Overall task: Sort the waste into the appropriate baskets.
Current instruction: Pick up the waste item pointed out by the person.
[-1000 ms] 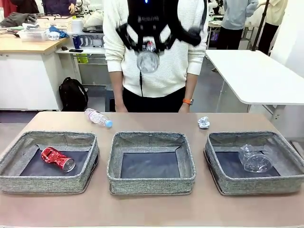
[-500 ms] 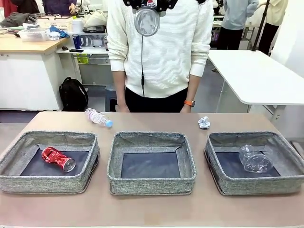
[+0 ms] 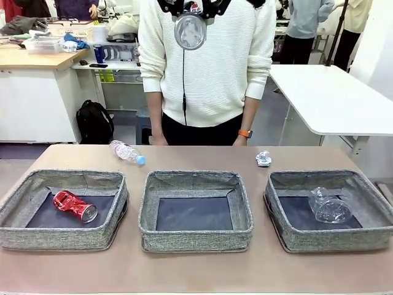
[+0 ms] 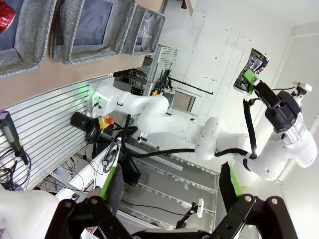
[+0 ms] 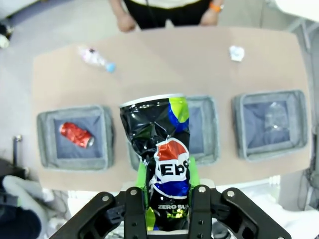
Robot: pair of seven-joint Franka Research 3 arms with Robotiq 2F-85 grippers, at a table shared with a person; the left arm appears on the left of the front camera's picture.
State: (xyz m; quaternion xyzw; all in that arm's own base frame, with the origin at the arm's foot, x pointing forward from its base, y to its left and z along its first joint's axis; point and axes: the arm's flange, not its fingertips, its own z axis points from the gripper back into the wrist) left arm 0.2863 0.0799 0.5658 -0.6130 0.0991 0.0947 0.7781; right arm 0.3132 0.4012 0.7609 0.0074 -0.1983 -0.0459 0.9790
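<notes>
My right gripper (image 5: 167, 175) is shut on a crushed dark blue-silver can (image 5: 160, 144), held high above the table; from the front the can (image 3: 190, 31) shows end-on before the person's chest. Three grey baskets stand in a row: the left basket (image 3: 61, 236) holds a crushed red can (image 3: 74, 205), the middle basket (image 3: 195, 239) has a bare floor, and the right basket (image 3: 331, 241) holds a clear plastic cup (image 3: 330, 206). A clear bottle with a blue cap (image 3: 126, 152) and a crumpled paper ball (image 3: 263, 158) lie on the table behind them. My left gripper (image 4: 169, 194) is open, pointing away from the table.
A person in a white sweater (image 3: 209, 67) stands at the far edge, hands down by the table. Bare tabletop (image 3: 196, 270) runs in front of the baskets and between them. In the left wrist view, the baskets (image 4: 92, 30) sit at the top left.
The right gripper has lifted the can higher, its body rising out of the top of the front view. Over the last half second it has barely moved.
</notes>
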